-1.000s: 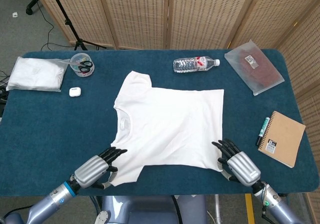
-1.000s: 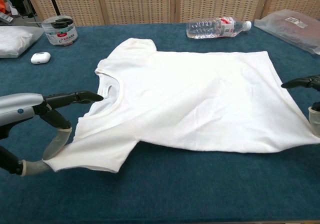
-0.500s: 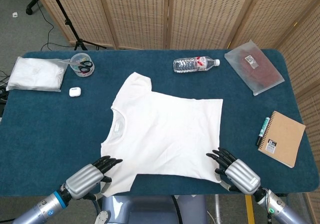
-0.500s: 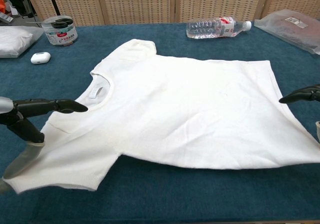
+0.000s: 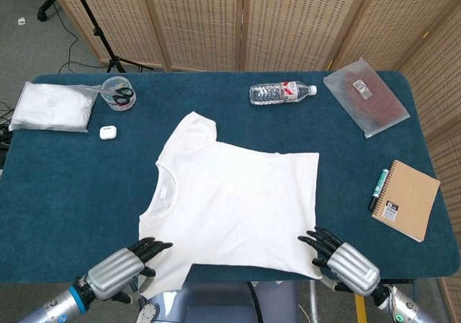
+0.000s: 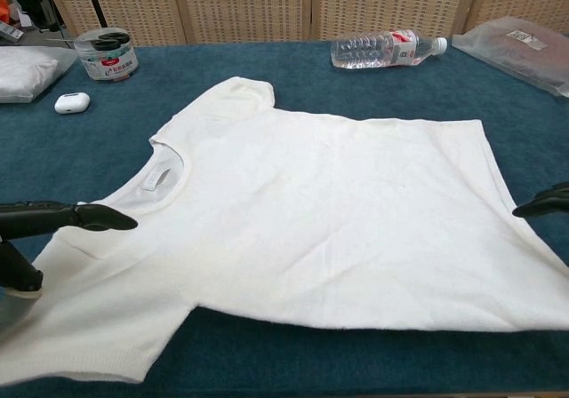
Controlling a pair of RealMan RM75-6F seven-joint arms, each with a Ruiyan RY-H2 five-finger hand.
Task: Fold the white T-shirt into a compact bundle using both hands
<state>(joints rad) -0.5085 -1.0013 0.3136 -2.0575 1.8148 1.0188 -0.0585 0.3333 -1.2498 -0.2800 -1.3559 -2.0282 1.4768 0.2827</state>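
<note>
While a folded white cloth [image 5: 52,107], a clear tub of scissors [image 5: 117,93] and a small white earbud case [image 5: 108,131] sit at the far left of the blue table [image 5: 57,193], the left hand [image 5: 119,273] is raised at the near left edge, pinching the near sleeve of the white T-shirt [image 5: 234,197] with its dark fingers [image 6: 62,218] over the cloth. That shirt is spread flat across the middle of the table, collar to the left, its near sleeve reaching the table's front edge. Beyond it lies a water bottle [image 5: 282,92]. At the shirt's near hem corner the right hand [image 5: 344,262] grips the cloth. Further right are a plastic bag [image 5: 366,96], a marker [image 5: 379,187] and a brown notebook [image 5: 407,199].
</note>
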